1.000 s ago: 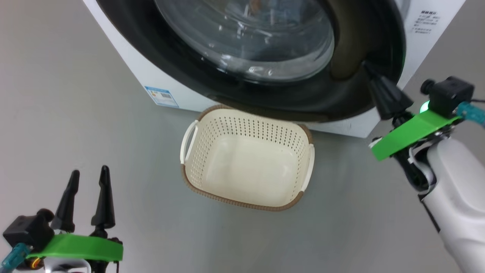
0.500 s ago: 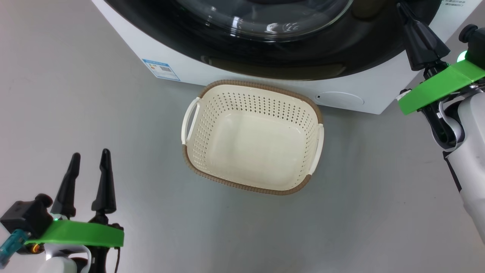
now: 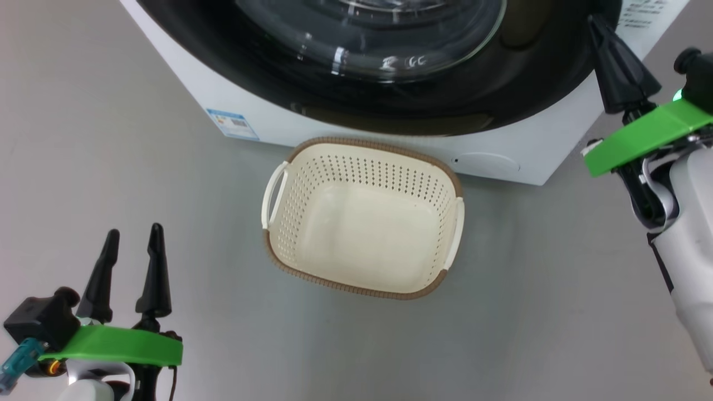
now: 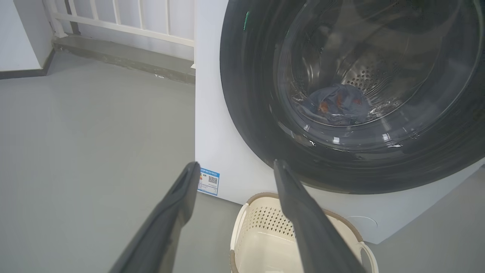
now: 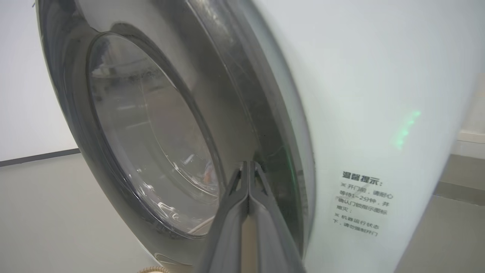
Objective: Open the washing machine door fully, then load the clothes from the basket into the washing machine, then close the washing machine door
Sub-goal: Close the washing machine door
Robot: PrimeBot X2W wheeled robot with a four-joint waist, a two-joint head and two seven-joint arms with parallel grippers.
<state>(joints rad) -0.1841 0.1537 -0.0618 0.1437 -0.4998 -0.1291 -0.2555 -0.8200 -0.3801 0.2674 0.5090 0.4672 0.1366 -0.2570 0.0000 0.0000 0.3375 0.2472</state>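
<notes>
At the lower left of the head view, my left gripper (image 3: 134, 229) hangs low over the grey floor (image 3: 83, 139), well apart from the work. Its two fingers stand wide and there is nothing between them.

Going to the right, the blue label (image 3: 232, 123) sits on the lower corner of the washing machine (image 3: 501, 161). Just in front of the machine the basket (image 3: 362, 172) stands on the floor, upright. I see its bare bottom and no cloth in it.

Above the basket, the washing machine door (image 3: 390, 106) lies against the white front. In my left wrist view I look through its glass and see the clothes (image 4: 337, 104), a blue bundle with orange patches, low in the steel drum (image 4: 379, 76). Whether every piece is in there, I cannot tell through the glass.

At the far right, my right gripper (image 3: 595, 22) is raised beside the right edge of the door, near the printed notice (image 5: 362, 203). Its fingers are pressed together and hold nothing. In my right wrist view the tips point at the dark rim of the door, but I cannot tell if they touch it.

My judgement: the opening and the loading are done, because the basket is empty and the clothes are inside. The closing is the last step, and it looks finished or nearly so. Whether the latch has caught, these views do not show me. If not, one more firm push on the rim is left.
</notes>
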